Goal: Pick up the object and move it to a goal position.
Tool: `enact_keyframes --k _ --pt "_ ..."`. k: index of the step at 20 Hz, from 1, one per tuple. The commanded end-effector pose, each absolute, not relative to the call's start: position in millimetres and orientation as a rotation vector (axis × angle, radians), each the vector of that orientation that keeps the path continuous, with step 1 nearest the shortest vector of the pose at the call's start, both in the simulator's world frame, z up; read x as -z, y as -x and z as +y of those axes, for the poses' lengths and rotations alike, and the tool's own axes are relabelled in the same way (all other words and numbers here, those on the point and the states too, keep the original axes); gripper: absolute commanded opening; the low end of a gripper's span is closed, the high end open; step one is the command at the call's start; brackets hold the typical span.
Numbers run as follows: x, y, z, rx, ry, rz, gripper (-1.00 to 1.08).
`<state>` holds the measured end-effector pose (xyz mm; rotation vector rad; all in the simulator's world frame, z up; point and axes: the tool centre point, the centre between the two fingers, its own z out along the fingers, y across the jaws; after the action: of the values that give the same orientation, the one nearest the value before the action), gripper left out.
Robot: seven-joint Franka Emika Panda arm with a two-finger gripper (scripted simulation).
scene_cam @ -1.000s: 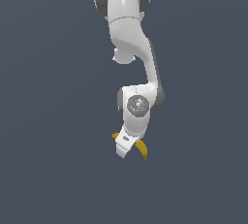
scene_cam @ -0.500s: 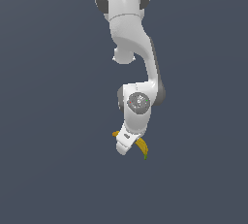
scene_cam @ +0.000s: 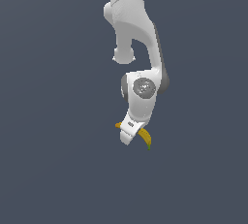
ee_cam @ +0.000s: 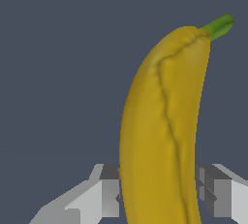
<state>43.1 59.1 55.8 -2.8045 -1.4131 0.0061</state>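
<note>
The object is a small curved yellow banana (scene_cam: 144, 137) with a dark green stem tip. In the exterior view it sticks out on both sides of my white gripper (scene_cam: 127, 135), which hangs at the end of the bent arm and hides the banana's middle. The wrist view shows the banana (ee_cam: 160, 121) up close, running between my two grey fingers (ee_cam: 220, 194), which press against its sides. My gripper is shut on it. The banana seems held off the ground, though the plain backdrop gives no clear height.
Plain dark blue-grey ground fills both views all around the arm (scene_cam: 135, 29). No goal marker or other object shows.
The gripper with the banana has shifted slightly upward and toward the exterior view's right. The grip on the banana looks unchanged.
</note>
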Motion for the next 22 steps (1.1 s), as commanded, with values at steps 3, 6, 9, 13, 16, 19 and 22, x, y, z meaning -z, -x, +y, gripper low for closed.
enact_keyframes --k 3,6,9,13,16,19,22 --pt "-82.2 -20.3 70.7 -0.002 2.806 -1.415 -1.00" --pt "-101.3 -2.4 79.5 -0.002 2.807 -1.415 -1.00" --pt "-120.9 15.8 88.5 -0.003 2.808 -1.415 -1.00" --pt "-147.1 39.9 100.6 -0.003 2.808 -1.415 -1.00" --pt "-165.1 56.0 109.0 -0.003 2.808 -1.415 -1.00" --pt "-180.6 69.5 116.3 -0.003 2.808 -1.415 -1.00" --pt "-193.2 80.1 122.2 -0.002 2.808 -1.415 -1.00"
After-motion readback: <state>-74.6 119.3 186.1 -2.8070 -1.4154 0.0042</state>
